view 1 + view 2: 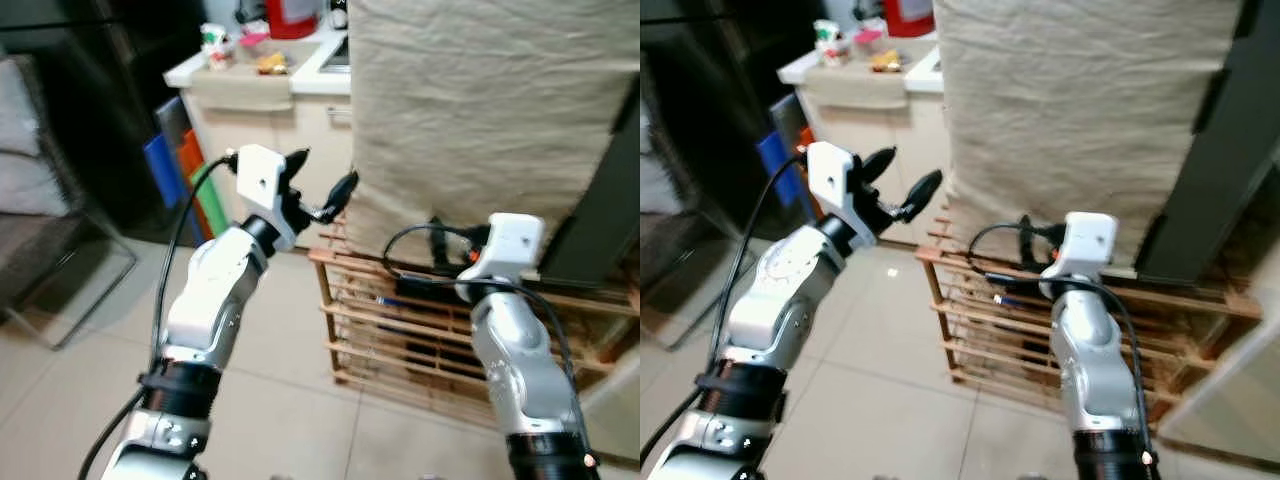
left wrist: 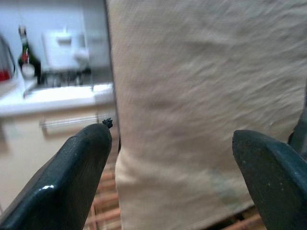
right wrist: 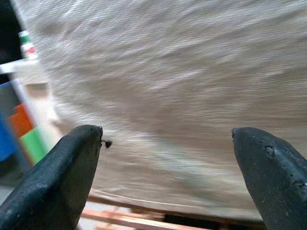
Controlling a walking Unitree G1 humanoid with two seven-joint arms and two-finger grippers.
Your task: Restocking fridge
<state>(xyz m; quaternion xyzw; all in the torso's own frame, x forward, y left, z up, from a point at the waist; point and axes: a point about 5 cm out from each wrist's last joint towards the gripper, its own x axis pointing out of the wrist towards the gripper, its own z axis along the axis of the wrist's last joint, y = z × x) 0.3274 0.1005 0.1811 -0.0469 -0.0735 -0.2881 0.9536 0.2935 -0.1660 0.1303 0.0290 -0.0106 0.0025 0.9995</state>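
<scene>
The left gripper (image 1: pixel 322 185) is raised at about ten o'clock of the head view, fingers spread apart and empty, just short of the near edge of a large beige cloth (image 1: pixel 480 110). That cloth drapes over a tall bulky thing, possibly the fridge, though the covering hides it and I cannot tell. In the left wrist view its fingertips (image 2: pixel 88 143) stand wide, framing the cloth's edge.

The right gripper (image 3: pixel 168 143) sits at about four o'clock, its white wrist (image 1: pixel 512 245) close against the lower cloth; its fingers are likewise apart with nothing between them.

A wooden slatted rack (image 1: pixel 400 320) stands under the cloth on the tiled floor (image 1: pixel 290 400). At eleven o'clock a cream counter (image 1: pixel 250 75) carries small items and a red container (image 1: pixel 290 15). Blue, orange and green boards (image 1: pixel 185 180) lean beside it.
</scene>
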